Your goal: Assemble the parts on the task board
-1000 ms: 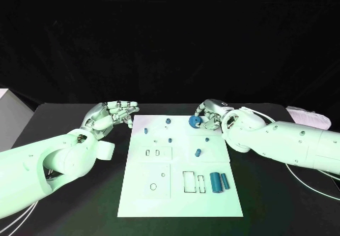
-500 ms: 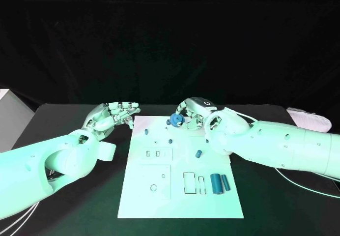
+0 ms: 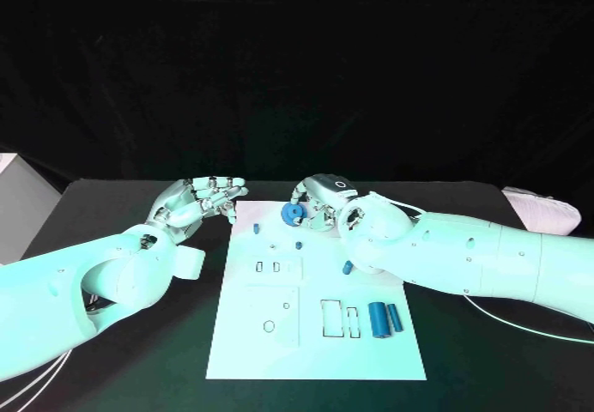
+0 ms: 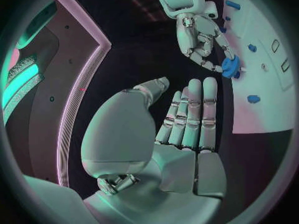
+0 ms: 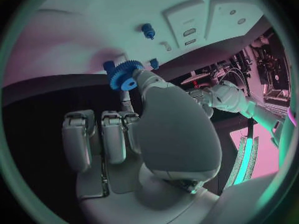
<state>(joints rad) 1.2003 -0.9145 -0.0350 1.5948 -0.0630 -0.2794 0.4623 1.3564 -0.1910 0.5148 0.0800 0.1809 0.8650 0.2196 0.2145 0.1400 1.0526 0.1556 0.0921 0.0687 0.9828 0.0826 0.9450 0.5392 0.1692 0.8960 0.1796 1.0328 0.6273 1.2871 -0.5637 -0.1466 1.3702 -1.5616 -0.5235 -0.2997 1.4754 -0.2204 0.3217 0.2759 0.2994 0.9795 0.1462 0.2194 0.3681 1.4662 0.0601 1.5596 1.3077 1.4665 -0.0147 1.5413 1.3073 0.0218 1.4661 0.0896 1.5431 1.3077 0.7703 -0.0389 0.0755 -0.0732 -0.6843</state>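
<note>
My right hand [image 3: 324, 199] pinches a blue gear [image 3: 293, 213] just above the far edge of the white task board [image 3: 285, 343]. The right wrist view has the gear [image 5: 125, 75] at my fingertips over the board [image 5: 124, 15], near a blue peg [image 5: 148, 31]. My left hand [image 3: 204, 199] hovers off the board's far left corner, fingers straight and holding nothing. From the left wrist I see that hand [image 4: 187, 119] facing the right hand [image 4: 199, 40] and the gear [image 4: 230, 66]. Blue pegs [image 3: 255, 229] [image 3: 300, 245] [image 3: 348, 268] stand in the board. Two blue cylinders [image 3: 378, 320] [image 3: 395, 318] lie near its right edge.
A white object [image 3: 541, 209] lies at the table's far right, and a white box [image 3: 19, 206] stands at the left edge. Cables [image 3: 545, 326] trail under my right arm. Rectangular and oval slots [image 3: 332, 318] mark the board's near half.
My right hand has carried the blue gear leftward along the board's far edge, closer to the left hand. The left hand has stayed almost still.
</note>
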